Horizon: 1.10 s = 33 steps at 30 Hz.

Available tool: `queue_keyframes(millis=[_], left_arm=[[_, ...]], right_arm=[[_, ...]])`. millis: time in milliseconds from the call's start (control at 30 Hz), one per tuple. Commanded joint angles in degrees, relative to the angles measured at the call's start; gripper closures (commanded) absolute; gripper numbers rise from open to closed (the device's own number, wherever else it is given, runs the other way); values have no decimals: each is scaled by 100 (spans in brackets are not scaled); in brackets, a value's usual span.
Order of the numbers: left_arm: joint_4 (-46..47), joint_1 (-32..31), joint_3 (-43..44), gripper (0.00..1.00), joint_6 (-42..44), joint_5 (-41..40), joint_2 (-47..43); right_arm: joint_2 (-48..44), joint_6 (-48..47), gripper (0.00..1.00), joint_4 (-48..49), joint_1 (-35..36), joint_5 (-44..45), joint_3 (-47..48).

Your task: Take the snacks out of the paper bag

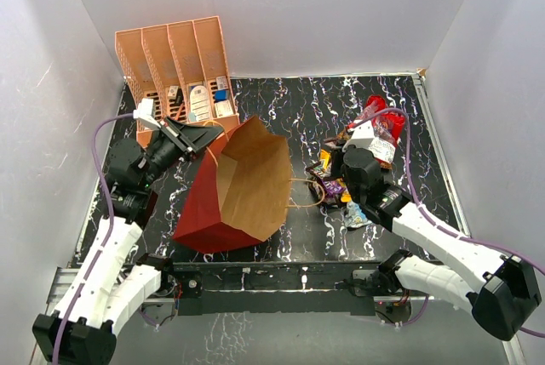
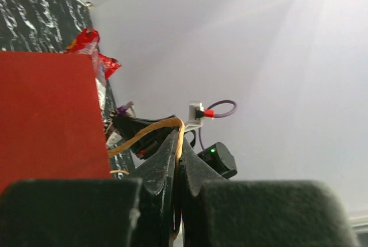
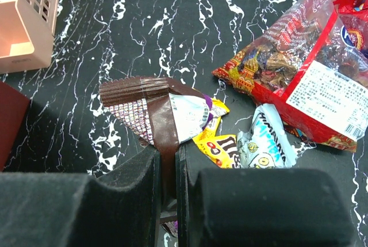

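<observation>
The paper bag [image 1: 243,186] hangs tilted over mid-table from my left gripper, its brown inside facing the right. My left gripper [image 1: 211,134] is at its upper rim, shut on a tan loop handle [image 2: 144,133]; in the left wrist view the gripper [image 2: 177,139] pinches the cord beside the bag's red wall [image 2: 46,114]. My right gripper [image 1: 329,179] is just right of the bag's mouth, shut on a brown-and-purple packet [image 3: 152,111], as the right wrist view [image 3: 167,154] shows. A yellow packet [image 3: 221,150], a silver-blue packet [image 3: 264,140] and the red-and-clear sweets bag [image 3: 310,68] lie on the table beside it.
The peach slotted rack [image 1: 174,67] with small boxes stands at the back left, close behind my left gripper; it also shows in the right wrist view [image 3: 26,22]. The bag's second handle [image 1: 305,195] hangs over the black marbled tabletop [image 1: 289,110]. White walls enclose the table.
</observation>
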Motion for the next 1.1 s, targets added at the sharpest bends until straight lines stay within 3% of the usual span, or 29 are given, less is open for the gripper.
queue_keyframes(millis=[0,433,533,800,967,1067], left_arm=[[1006,-19,404,100,-584,421,298],[1243,-1503,1385,100,-165,-141,1163],[581,-1504,1365,100,231,-248,885],[-1616,-1498,860,100,1592,-1603,-514],[-3713,-1500,981,100,2153,-2783,-810],[-4281,-1500,903,100,2263,-3302,-921]], right_arm=[[-39,162,92,-88,-26,81,407],[-173,153,92,-189,-23,304,261],[-158,121,92,-142,-31,341,253],[-147,126,92,-83,-38,279,250],[-190,175,92,-82,-34,133,270],[-158,97,92,-124,-32,118,305]])
